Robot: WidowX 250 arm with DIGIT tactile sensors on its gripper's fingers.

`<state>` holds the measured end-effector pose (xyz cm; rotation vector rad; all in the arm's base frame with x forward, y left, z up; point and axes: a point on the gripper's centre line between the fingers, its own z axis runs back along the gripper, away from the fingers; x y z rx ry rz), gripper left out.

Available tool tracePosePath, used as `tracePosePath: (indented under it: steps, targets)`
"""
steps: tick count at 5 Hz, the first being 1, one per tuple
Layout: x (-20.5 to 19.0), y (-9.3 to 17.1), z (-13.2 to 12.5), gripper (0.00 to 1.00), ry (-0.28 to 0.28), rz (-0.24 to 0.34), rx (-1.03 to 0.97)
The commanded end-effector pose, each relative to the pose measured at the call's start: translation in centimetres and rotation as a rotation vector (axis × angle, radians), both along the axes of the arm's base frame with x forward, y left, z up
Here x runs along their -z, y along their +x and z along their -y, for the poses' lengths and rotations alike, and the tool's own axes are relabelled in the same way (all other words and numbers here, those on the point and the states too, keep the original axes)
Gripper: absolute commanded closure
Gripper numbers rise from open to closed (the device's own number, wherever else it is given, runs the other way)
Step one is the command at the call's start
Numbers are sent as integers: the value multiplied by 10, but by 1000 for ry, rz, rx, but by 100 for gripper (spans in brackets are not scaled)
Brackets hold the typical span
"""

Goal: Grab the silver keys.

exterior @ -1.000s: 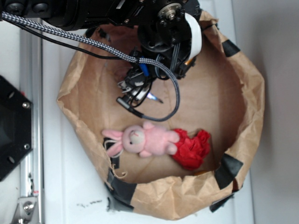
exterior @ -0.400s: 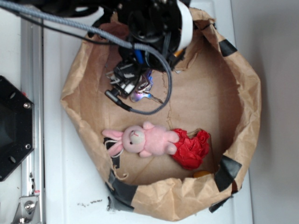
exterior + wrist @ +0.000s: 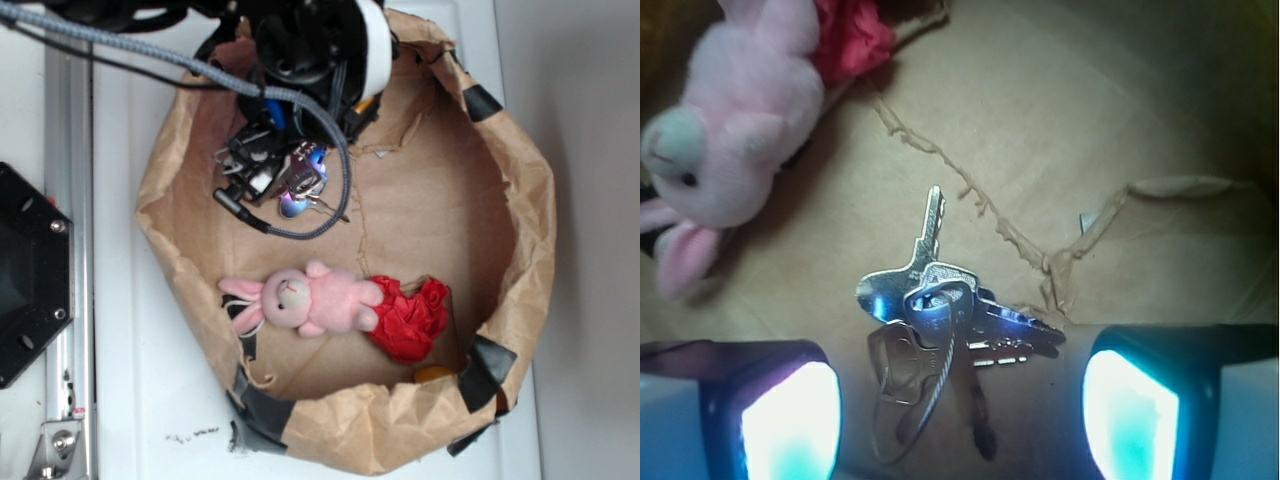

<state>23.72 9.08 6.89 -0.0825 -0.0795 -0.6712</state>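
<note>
The silver keys [image 3: 303, 188] lie fanned on a wire ring on the floor of the brown paper bag [image 3: 528, 250]. In the wrist view the silver keys [image 3: 938, 312] sit between my two lit fingers [image 3: 790, 420], apart from both pads. My gripper [image 3: 272, 178] hangs low inside the bag over the keys, at the bag's upper left. In the wrist view my gripper [image 3: 960, 405] is open, with wide gaps on either side of the bunch.
A pink plush bunny [image 3: 305, 300] [image 3: 730, 140] lies below the keys, with a red crumpled cloth [image 3: 410, 318] at its right. A braided cable [image 3: 310, 228] loops from the arm. An orange thing [image 3: 432, 373] peeks out by the black tape. A black plate [image 3: 20, 280] sits left.
My arm has shifted left and toward the top of the exterior view, coming down around the keys. The bag's rim has moved slightly. The bunny and cloth have stayed put.
</note>
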Motion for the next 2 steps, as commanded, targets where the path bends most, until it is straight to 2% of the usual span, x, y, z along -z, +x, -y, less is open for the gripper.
tracePosePath:
  steps: [1, 2]
  targets:
    - [9, 3, 10, 0, 17, 50, -5]
    - [15, 2, 10, 0, 29, 41, 7]
